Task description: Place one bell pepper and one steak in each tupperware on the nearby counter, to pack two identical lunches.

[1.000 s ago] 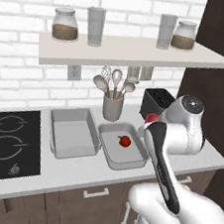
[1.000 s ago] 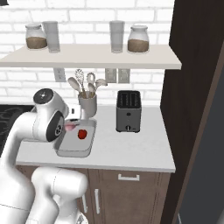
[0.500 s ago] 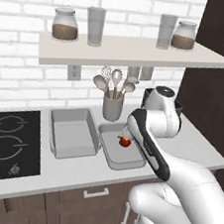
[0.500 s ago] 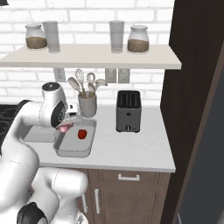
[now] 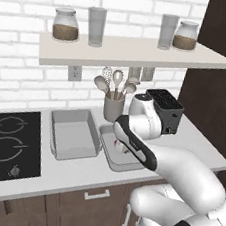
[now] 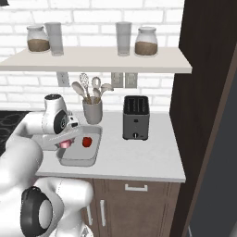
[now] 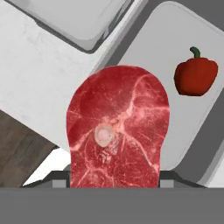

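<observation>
My gripper (image 6: 65,140) is shut on a steak (image 7: 118,131), a flat pinkish-red marbled slab that hides the fingertips in the hand view. The steak (image 6: 65,144) hangs over the left part of the right tupperware (image 6: 76,161). A glossy red bell pepper (image 7: 195,75) lies in that same tupperware (image 7: 162,48), to the steak's right (image 6: 86,141). The second tupperware (image 5: 73,139) stands just to the left and holds nothing that I can see; one corner of it (image 7: 83,22) shows in the hand view. My arm covers much of the right tupperware (image 5: 109,161) in the left base view.
A grey utensil crock (image 5: 113,107) stands behind the tupperwares, and a black toaster (image 6: 136,117) to their right. The black stovetop (image 5: 5,141) lies at the left. A shelf (image 5: 133,49) with jars and glasses hangs above. Bare white counter (image 6: 139,157) spreads right of the tupperwares.
The arm has moved a little left and come down over the right tupperware, carrying the steak with it. The pepper has stayed in place.
</observation>
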You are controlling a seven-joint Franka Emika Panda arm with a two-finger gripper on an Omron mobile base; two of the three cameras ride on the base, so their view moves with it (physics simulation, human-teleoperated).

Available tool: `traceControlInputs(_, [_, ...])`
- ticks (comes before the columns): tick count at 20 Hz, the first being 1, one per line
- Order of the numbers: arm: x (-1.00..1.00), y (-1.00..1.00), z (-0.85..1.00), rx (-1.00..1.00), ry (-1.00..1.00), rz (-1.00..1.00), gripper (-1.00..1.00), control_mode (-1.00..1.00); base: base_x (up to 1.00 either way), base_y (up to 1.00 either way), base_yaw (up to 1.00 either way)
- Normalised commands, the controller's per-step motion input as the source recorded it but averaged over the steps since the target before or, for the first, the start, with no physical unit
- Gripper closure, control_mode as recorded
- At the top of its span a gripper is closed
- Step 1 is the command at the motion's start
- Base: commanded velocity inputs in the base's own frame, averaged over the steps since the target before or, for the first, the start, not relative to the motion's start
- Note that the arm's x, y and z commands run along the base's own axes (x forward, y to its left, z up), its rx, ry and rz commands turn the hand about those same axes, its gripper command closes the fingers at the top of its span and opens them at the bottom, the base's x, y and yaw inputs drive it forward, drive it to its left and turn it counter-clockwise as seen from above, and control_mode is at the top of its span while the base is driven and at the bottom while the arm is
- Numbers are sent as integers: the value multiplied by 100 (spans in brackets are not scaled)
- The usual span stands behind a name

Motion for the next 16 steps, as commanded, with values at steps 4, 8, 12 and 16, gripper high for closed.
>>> traceControlInputs(4, [0, 0, -14, -2, 0, 15, 100, -100, 0, 0, 0])
traceControlInputs(8, [39, -1, 0, 0, 1, 9, 100, -100, 0, 0, 0])
traceControlInputs(12, [76, -22, 0, 0, 17, 19, 100, -100, 0, 0, 0])
traceControlInputs(16, [20, -10, -27, 0, 25, 15, 100, -100, 0, 0, 0])
